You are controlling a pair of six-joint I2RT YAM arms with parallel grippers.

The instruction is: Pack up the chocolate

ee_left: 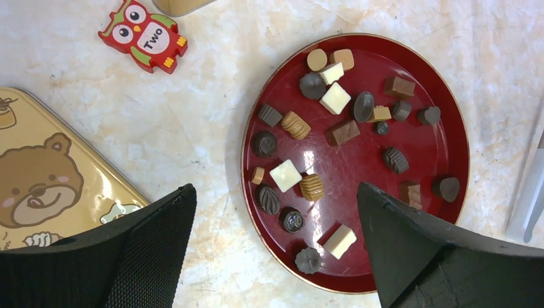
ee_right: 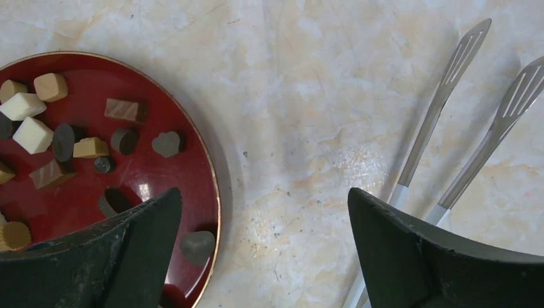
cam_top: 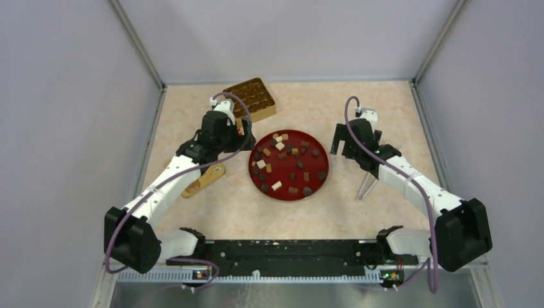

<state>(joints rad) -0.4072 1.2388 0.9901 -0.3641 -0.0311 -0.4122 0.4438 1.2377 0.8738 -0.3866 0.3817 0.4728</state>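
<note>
The left gripper [ee_left: 274, 188] hangs wide open, empty, over the table just left of the red plate [ee_left: 359, 173] where the chocolate [ee_left: 335, 98] lies loose; the right gripper [ee_right: 263, 192], also wide open, hovers over the table [ee_right: 289, 96] between plate and metal tongs [ee_right: 442, 96]

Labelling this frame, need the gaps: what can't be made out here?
Brown compartment tray: top view, near edge behind the left arm; cell contents too small.
Bear-printed tan lid: left wrist view, cut by left edge, partly behind a finger of the left pincer.
Silver metal tongs: right wrist view, handle ends behind a finger of the right pincer.
Round red plate: right wrist view, cut by left edge.
</note>
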